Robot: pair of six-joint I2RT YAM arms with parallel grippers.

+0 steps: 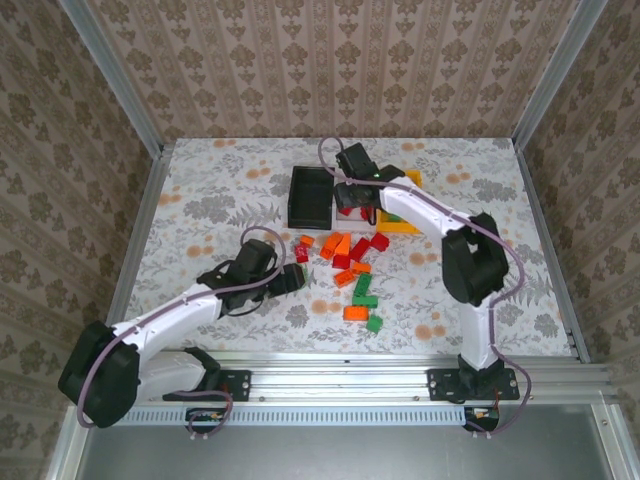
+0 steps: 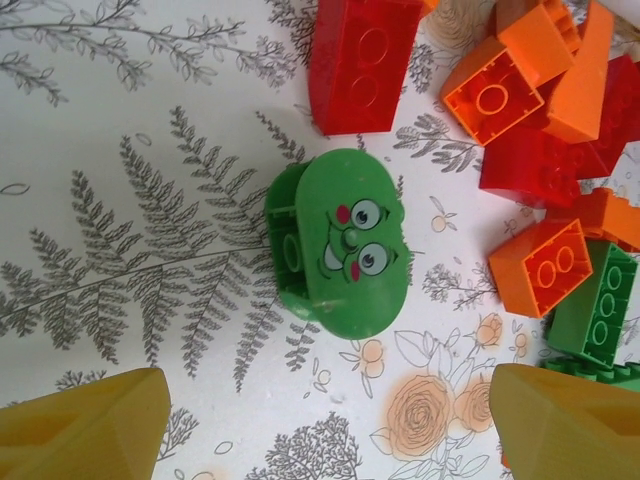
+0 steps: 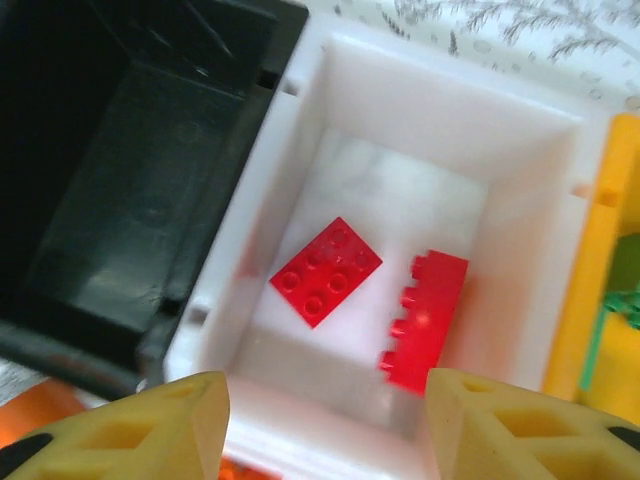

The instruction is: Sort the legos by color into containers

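On your left, the left gripper point(image 1: 288, 278) hangs low over the tabletop point(image 1: 200, 230), at the left edge of the loose legos point(image 1: 350, 268) heaped near the tabletop's middle. Its fingers are spread wide with nothing between them. In its wrist view a rounded green piece point(image 2: 340, 243) lies on the tabletop ahead of the fingertips, roughly centred between them. Its long axis points away from the gripper, so I judge the fingers would close across its narrow width once you move forward and down. This arm is far the nearer one. A red brick point(image 2: 362, 60) sits just beyond the piece, so watch the far end.

Toward the far edge stand the black bin point(image 1: 311, 197), the white bin point(image 3: 440, 110) and the yellow bin point(image 1: 400, 224), in that order. The right gripper point(image 1: 350, 200) hovers above the white bin with its fingers apart, carrying nothing. Two red bricks point(image 3: 326, 271) lie inside below it. Something green shows in the yellow bin.

I can read no writing or brand. The only print is a cartoon face point(image 2: 355, 240) on the green piece.
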